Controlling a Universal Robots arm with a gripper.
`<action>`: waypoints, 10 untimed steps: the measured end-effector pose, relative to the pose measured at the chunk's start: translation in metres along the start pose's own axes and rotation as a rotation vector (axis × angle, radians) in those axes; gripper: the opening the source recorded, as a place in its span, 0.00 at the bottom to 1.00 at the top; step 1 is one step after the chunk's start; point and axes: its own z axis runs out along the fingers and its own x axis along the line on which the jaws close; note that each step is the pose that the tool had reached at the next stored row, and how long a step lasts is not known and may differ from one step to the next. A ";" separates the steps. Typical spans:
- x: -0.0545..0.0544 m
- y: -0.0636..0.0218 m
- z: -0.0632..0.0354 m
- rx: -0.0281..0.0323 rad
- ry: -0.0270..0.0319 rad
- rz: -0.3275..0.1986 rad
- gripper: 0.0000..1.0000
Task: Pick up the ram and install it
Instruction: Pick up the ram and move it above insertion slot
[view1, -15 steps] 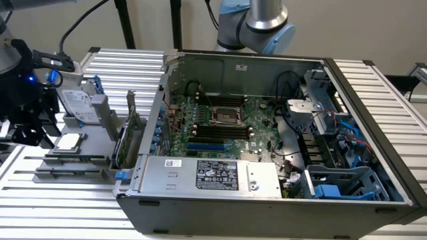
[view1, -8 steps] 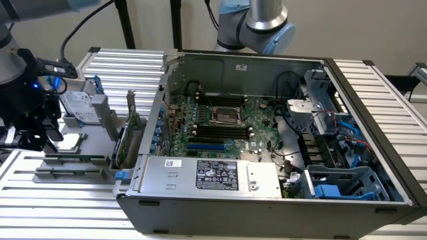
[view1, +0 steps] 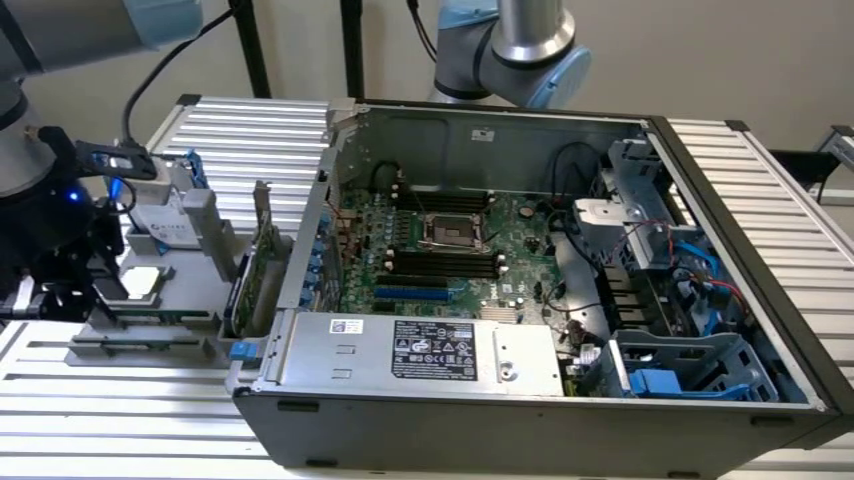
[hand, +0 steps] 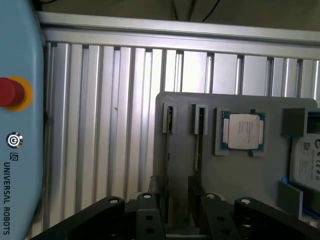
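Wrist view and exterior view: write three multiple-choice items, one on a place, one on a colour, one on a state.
1. The processor chip lies: A on the floor; B in a recess of the gray holder; C in a cardboard box.
2. The button on the light-blue panel is: A green; B black; C red.
3. The computer case is: A open, motherboard showing; B shut by a side panel; C wrapped in plastic.
Answers: B, it sits beside the holder's two slots; C, red in a yellow ring; A, the board lies bare.

Dark ram (hand: 168, 145) (edge-on) in gray tray (hand: 240, 180)
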 end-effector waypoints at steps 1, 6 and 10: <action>0.001 -0.0001 0.0018 0.0000 -0.0001 0.000 0.36; 0.006 -0.0026 0.0106 0.0000 -0.0008 0.000 0.36; 0.009 -0.0058 0.0178 0.0001 -0.0022 0.000 0.36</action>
